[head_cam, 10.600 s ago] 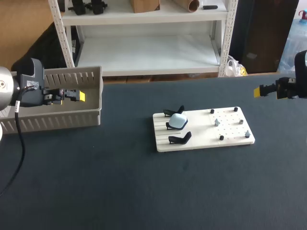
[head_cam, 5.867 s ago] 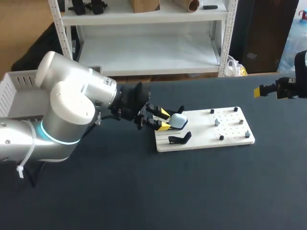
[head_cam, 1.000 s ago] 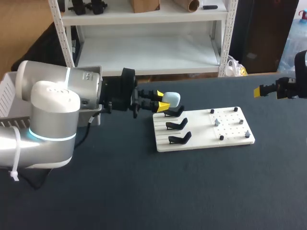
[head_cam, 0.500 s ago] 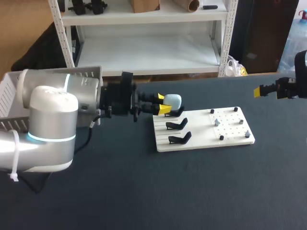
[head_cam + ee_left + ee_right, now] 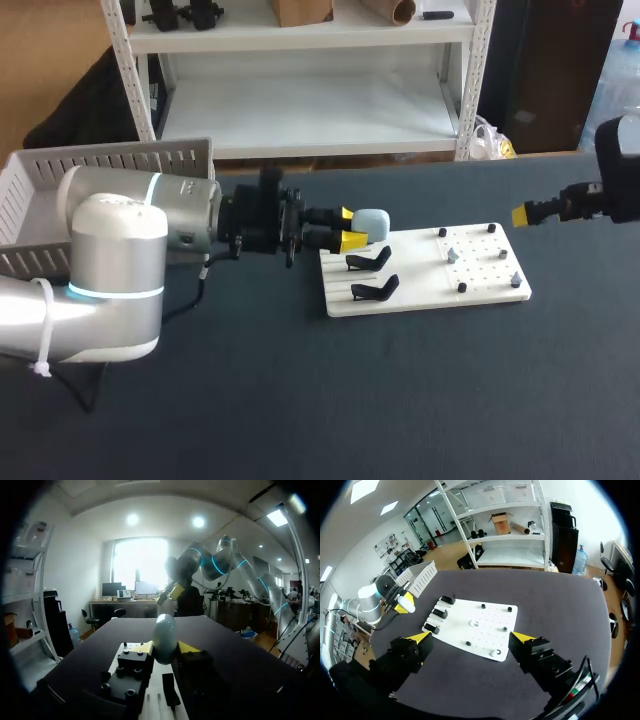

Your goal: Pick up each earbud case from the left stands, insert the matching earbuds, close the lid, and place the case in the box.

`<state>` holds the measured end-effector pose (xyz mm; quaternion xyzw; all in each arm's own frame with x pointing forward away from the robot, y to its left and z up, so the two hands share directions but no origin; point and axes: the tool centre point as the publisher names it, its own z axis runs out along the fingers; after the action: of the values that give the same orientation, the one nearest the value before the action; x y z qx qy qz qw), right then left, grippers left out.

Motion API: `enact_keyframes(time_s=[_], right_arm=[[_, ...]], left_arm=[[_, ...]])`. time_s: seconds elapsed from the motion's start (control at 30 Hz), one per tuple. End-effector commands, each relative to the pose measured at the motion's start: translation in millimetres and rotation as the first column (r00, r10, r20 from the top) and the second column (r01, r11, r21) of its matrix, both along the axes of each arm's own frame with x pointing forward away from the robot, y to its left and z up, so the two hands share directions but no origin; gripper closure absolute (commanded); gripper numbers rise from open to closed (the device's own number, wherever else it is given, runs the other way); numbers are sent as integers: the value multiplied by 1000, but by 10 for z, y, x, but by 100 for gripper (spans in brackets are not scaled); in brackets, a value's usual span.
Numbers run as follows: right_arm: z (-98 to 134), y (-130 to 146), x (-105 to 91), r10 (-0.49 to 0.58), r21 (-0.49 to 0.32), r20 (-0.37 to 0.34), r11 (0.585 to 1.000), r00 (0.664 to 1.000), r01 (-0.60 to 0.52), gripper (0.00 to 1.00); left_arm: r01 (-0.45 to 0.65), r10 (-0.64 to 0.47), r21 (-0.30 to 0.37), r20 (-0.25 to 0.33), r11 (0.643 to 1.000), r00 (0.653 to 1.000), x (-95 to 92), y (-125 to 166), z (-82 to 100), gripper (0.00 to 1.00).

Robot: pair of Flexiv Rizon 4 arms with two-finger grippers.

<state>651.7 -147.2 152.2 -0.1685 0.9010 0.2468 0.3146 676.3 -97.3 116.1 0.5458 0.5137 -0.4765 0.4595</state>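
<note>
Head view: the left pincer (image 5: 348, 227) is pinching the pale blue case (image 5: 372, 221) at frame centre, off the counter (image 5: 300, 400), over the upper left corner of the white board (image 5: 480, 288). Two black stands (image 5: 368, 260) below it are empty. The right pincer (image 5: 522, 215) hangs at the right edge and the grey box (image 5: 110, 160) is upper left. Step: case picked; next the lid needs opening and the earbuds (image 5: 452, 255) fetching, likely a job for the right arm.

Left wrist view: the case (image 5: 164, 637) is gripped between both yellow tips of the left pincer (image 5: 165, 649). Its lid seam is hidden, so it is possibly closed.

Right wrist view: the right pincer (image 5: 470, 637) is spread wide and empty, with the board (image 5: 485, 637) ahead. The earbuds are too small to sort.
</note>
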Motion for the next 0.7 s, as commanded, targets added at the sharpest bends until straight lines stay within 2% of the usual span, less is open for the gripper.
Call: enact_keyframes(time_s=[0.03,0.27,0.7], right_arm=[[96,116,-233,14,-22,7,1000,1000,-14,0],[125,475,-389,79,-65,30,995,996,-77,0],[89,915,-414,127,-80,11,989,992,-126,0]], left_arm=[[27,-27,-6,0,1000,1000,89,-21,-29,100],[48,-48,-3,-6,999,999,87,-57,-45,100],[47,-46,7,-19,999,999,56,-60,-54,100]])
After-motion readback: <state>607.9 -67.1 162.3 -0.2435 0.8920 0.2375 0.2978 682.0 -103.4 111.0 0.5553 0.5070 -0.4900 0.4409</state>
